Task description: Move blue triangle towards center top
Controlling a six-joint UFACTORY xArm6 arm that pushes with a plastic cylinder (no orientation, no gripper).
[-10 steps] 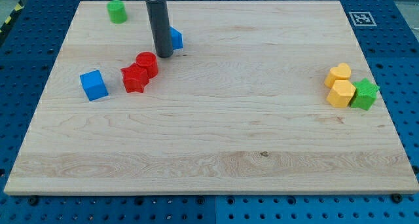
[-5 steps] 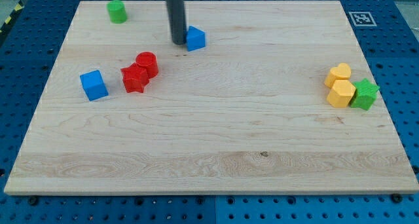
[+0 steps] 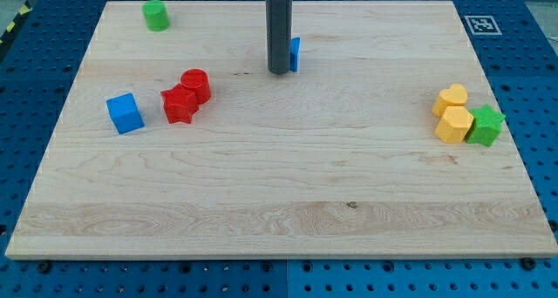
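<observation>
The blue triangle (image 3: 296, 54) lies near the top middle of the wooden board (image 3: 279, 185), mostly hidden behind my dark rod. My tip (image 3: 279, 71) rests on the board right against the triangle's left side, slightly below it. Only a thin blue strip of the block shows to the right of the rod.
A green cylinder (image 3: 156, 15) stands at the top left. A red cylinder (image 3: 196, 84) and a red star-like block (image 3: 179, 104) touch at the left, with a blue cube (image 3: 125, 113) beside them. A yellow heart (image 3: 452, 97), a yellow hexagon (image 3: 454, 124) and a green star (image 3: 485, 125) cluster at the right edge.
My tip has moved to the right along the top of the board, and the blue triangle has slid right with it, from left of centre to near the top middle.
</observation>
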